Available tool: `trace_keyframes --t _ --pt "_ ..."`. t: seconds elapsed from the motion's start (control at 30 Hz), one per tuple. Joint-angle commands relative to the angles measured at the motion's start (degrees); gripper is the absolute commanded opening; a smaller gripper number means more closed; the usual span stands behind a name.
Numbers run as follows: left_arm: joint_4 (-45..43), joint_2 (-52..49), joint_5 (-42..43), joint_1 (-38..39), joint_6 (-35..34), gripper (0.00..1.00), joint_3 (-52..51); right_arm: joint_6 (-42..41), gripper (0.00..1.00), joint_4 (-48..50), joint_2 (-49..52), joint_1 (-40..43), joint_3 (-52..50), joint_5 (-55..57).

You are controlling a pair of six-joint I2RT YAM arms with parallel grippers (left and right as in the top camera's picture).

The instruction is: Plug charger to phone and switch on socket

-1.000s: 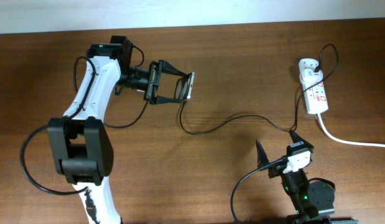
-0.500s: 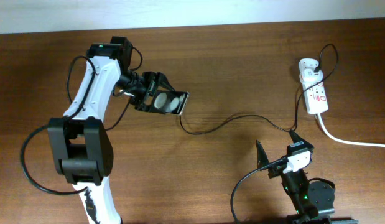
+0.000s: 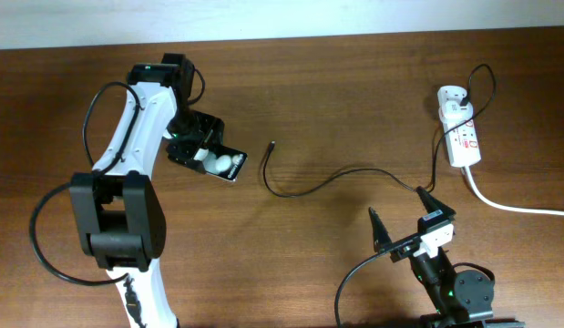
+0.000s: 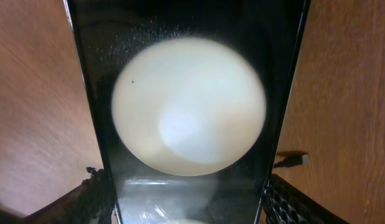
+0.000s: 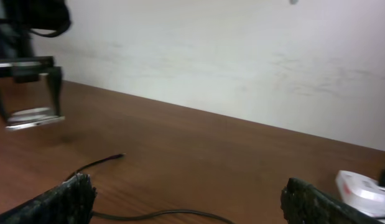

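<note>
Left jaws clamp the phone (image 3: 220, 161), just off the table (image 3: 354, 91); charger tip (image 3: 271, 145) lies loose nearby. Right jaws open, empty. Hold phone steady, port toward tip; pinch cable right behind connector.

Open table (image 3: 354, 91) surrounds the charger (image 3: 354, 169), whose cable crosses the middle.

You see your right claw (image 5: 189, 186) spread wide over the counter (image 5: 198, 143), the charger (image 5: 100, 163) tip ahead, the phone (image 5: 33, 116) in the left claw (image 5: 27, 93), and the socket (image 5: 364, 186) far right.
</note>
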State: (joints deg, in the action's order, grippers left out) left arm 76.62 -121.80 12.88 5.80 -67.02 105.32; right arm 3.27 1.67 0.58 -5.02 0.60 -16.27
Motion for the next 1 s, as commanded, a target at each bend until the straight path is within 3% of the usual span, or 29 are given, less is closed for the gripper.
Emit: trace_keyframes --t 0.0,0.17,0.3,0.47,0.73,0.83,0.97 --pt "-0.6 -0.2 -3.7 -0.3 0.7 0.0 1.8 -2.5 0.99 0.2 0.7 0.2 1.2 -5.8" --pt "5.4 -0.2 -7.0 -0.2 0.7 0.0 9.5 -4.1 0.99 0.3 21.1 0.2 15.1 -10.6" --pt "8.6 -0.2 -7.0 1.6 1.1 0.0 14.4 -4.2 0.99 0.3 45.7 0.2 31.6 -23.0" --pt "8.5 -0.2 -6.9 3.6 1.1 0.0 19.3 -8.3 0.99 0.3 66.7 0.3 43.1 -34.9" --pt "7.5 -0.2 -6.7 4.2 1.1 0.0 19.3 -8.3 0.98 1.2 70.6 0.2 43.7 -42.0" --pt "6.6 -0.2 -6.8 6.0 1.1 0.0 19.3 -23.1 0.99 1.2 71.9 0.2 43.7 -34.8" --pt "4.9 -0.2 -7.0 7.2 1.0 0.0 19.3 -34.4 0.99 1.4 75.8 0.1 43.7 -28.3"
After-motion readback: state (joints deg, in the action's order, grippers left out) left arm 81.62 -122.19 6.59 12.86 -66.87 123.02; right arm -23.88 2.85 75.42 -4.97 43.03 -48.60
